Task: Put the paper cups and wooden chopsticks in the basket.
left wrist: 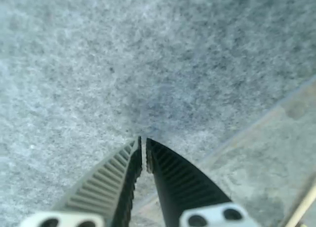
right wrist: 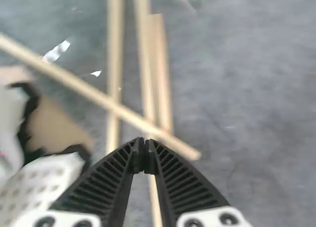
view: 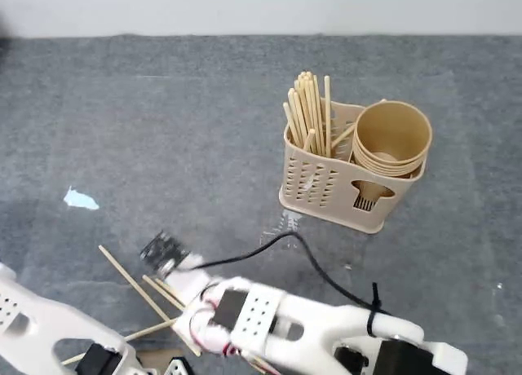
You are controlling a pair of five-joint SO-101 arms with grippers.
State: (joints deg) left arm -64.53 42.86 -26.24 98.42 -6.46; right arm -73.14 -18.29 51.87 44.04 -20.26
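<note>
My right end effector (right wrist: 144,155) hovers, tips together, just above the loose chopsticks (right wrist: 144,64) lying crossed on the surface (right wrist: 247,89). I should open first, straddle the uppermost one, clamp mid-length, then carry to the basket (view: 318,183).

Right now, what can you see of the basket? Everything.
The basket is beige plastic, roughly rectangular, with slotted walls and a cutlery-shaped cut-out in its near wall. It stands upright on the grey felt mat. One compartment holds a bundle of upright wooden chopsticks, the other a stack of paper cups. Nothing else touches it.
</note>
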